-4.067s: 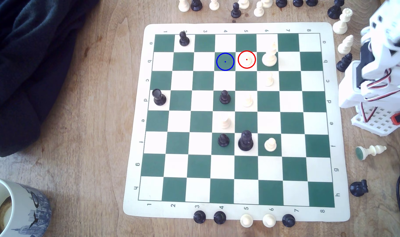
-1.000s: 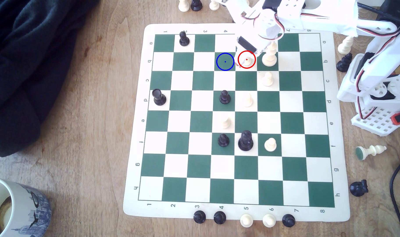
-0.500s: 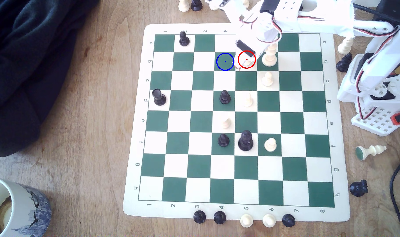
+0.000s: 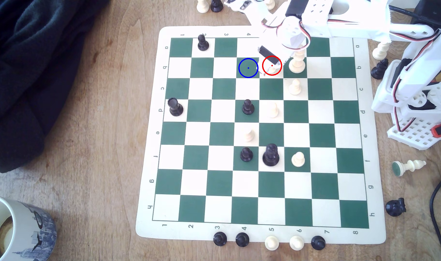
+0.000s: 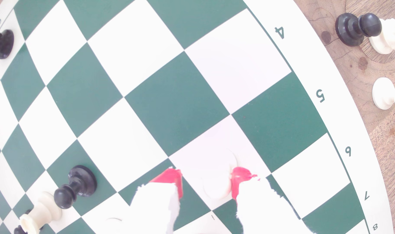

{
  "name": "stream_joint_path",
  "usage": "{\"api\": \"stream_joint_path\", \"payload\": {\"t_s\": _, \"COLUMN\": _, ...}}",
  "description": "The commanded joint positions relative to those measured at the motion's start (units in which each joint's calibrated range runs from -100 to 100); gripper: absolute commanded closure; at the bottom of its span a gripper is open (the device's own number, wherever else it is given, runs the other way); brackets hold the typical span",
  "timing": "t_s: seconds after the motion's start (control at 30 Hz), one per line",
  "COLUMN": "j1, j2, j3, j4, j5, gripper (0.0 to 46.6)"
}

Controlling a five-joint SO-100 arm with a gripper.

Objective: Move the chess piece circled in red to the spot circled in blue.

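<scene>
Straddling the cream pawn (image 5: 216, 186) on its red-ringed white square: my pincer (image 5: 206, 183), open, red tips either side, one touching. Blue-ringed green square (image 4: 248, 68) adjoins, to the exterior view's left. Cream king (image 4: 297, 62) opposite.

Tall cream king (image 4: 297, 62) beside the chess piece (image 4: 272, 70)

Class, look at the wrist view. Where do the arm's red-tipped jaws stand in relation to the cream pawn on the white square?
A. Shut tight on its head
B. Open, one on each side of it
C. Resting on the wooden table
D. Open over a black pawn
B: the gripper has a red-tipped jaw on each side of the cream pawn, with a visible gap on one side.
</scene>
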Motion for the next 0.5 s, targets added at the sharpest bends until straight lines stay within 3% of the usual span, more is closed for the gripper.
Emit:
{"api": "stream_joint_path", "payload": {"t_s": 0.0, "j1": -0.5, "j2": -0.4, "j3": -0.6, "j4": -0.4, "j5": -0.1, "gripper": 36.8}}
{"api": "stream_joint_path", "payload": {"t_s": 0.47, "j1": -0.6, "j2": -0.7, "j3": -0.6, "j4": 0.2, "j5": 0.1, "gripper": 43.5}}
